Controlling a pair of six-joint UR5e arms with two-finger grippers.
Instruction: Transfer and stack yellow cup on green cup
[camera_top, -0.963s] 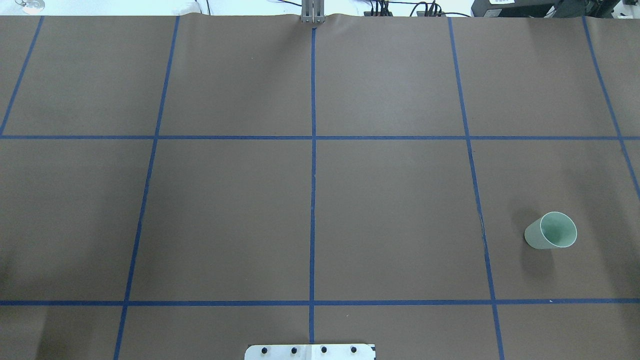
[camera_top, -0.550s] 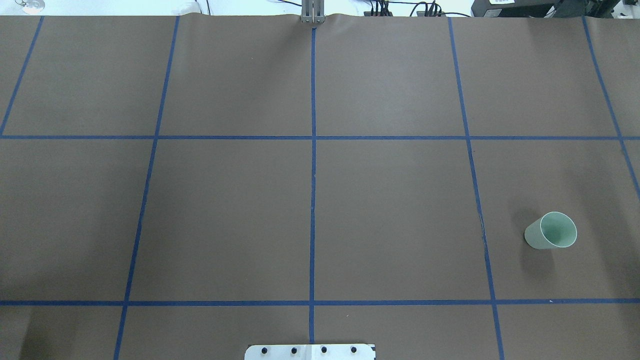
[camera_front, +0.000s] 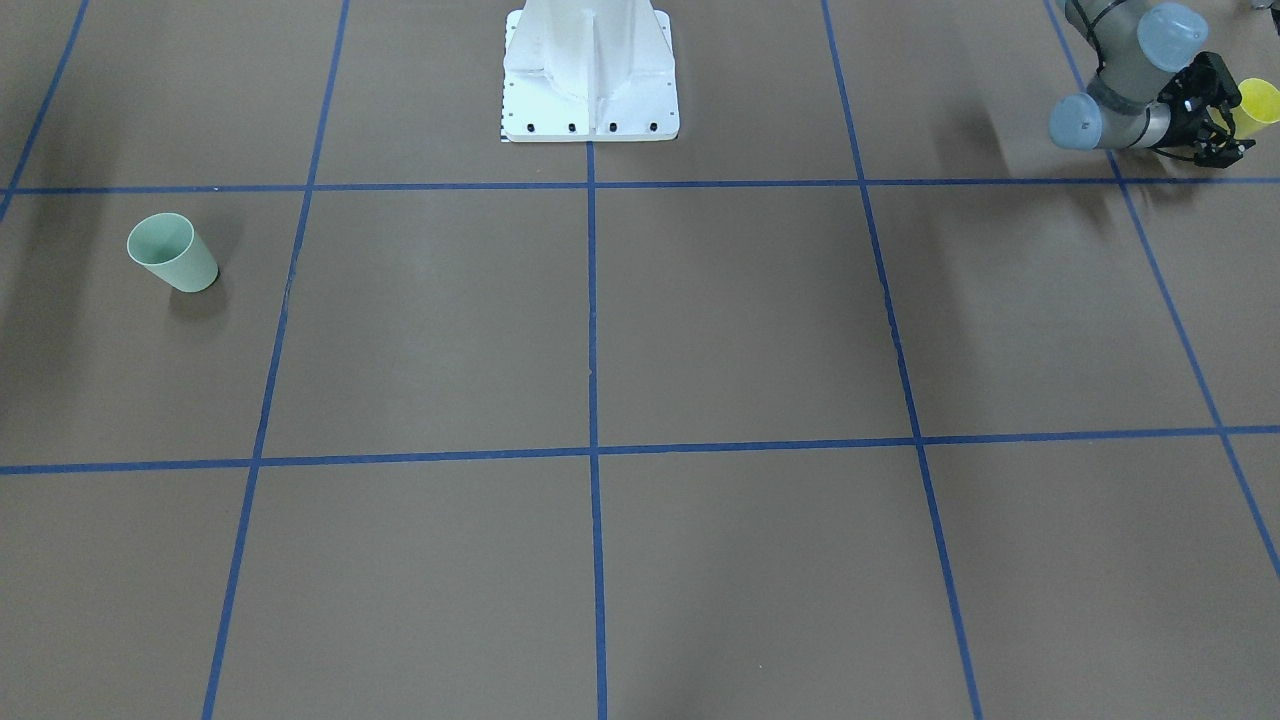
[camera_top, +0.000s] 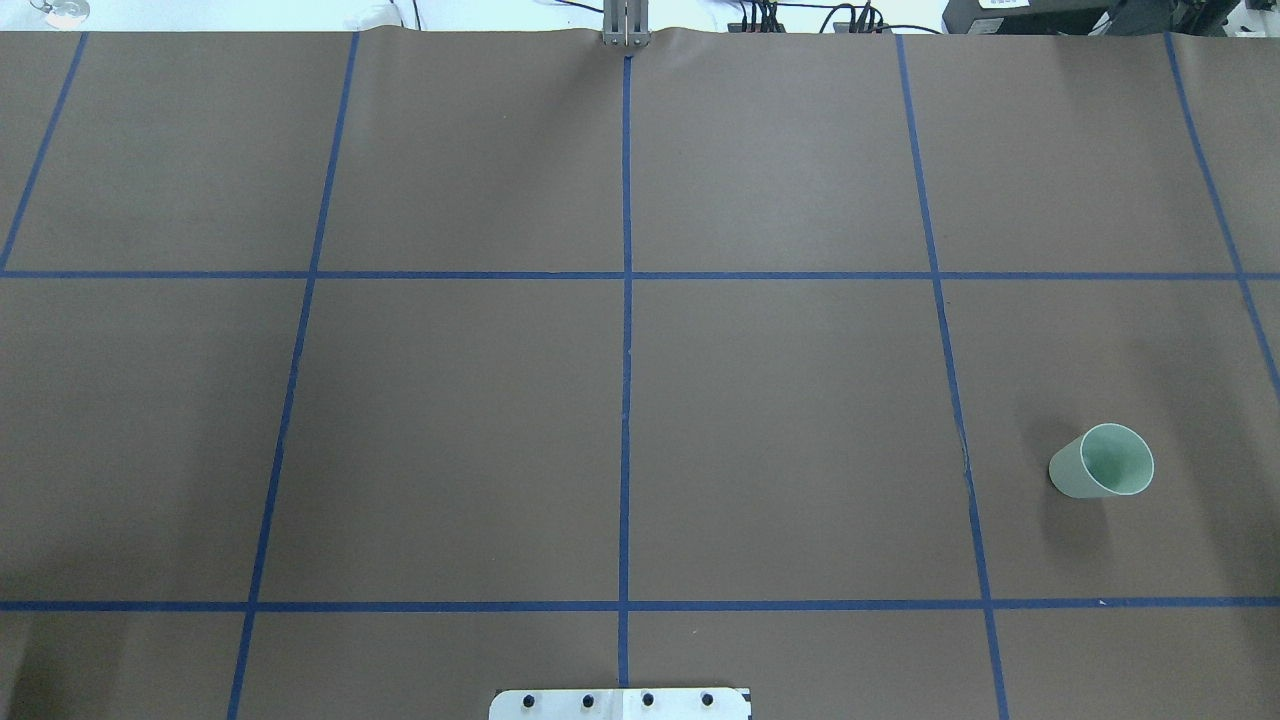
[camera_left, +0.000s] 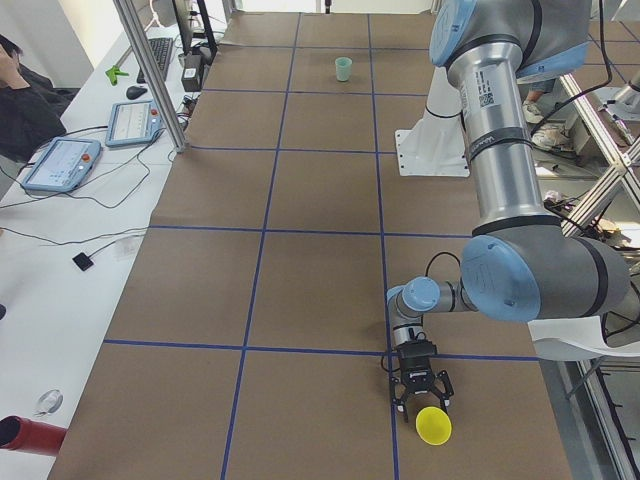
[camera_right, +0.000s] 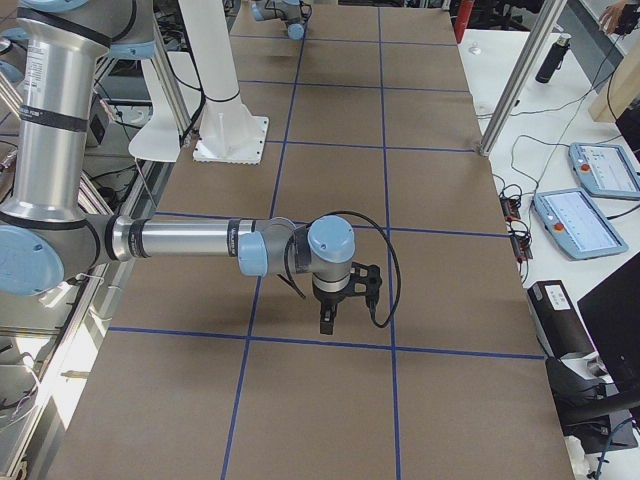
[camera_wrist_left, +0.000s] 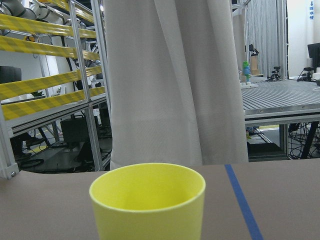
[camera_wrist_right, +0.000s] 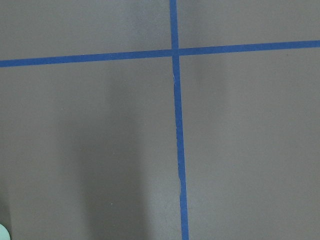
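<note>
Nothing on the table has shifted in the overhead view over the last second: the green cup (camera_top: 1100, 463) stands upright where it was, and neither arm has come into that view. Taking the white base (camera_front: 590, 70) as the landmark, the green cup sits well out to the base's right-arm side and a little forward of it. The yellow cup (camera_front: 1260, 100) stands upright far out on the base's left-arm side, about level with it. The left gripper (camera_front: 1230, 112) lies low and level just in front of the yellow cup, its jaws spread and not touching it. The right gripper (camera_right: 328, 322) hangs pointing down over the brown table cover (camera_right: 440, 290), forward of the base; its jaws are apart.
</note>
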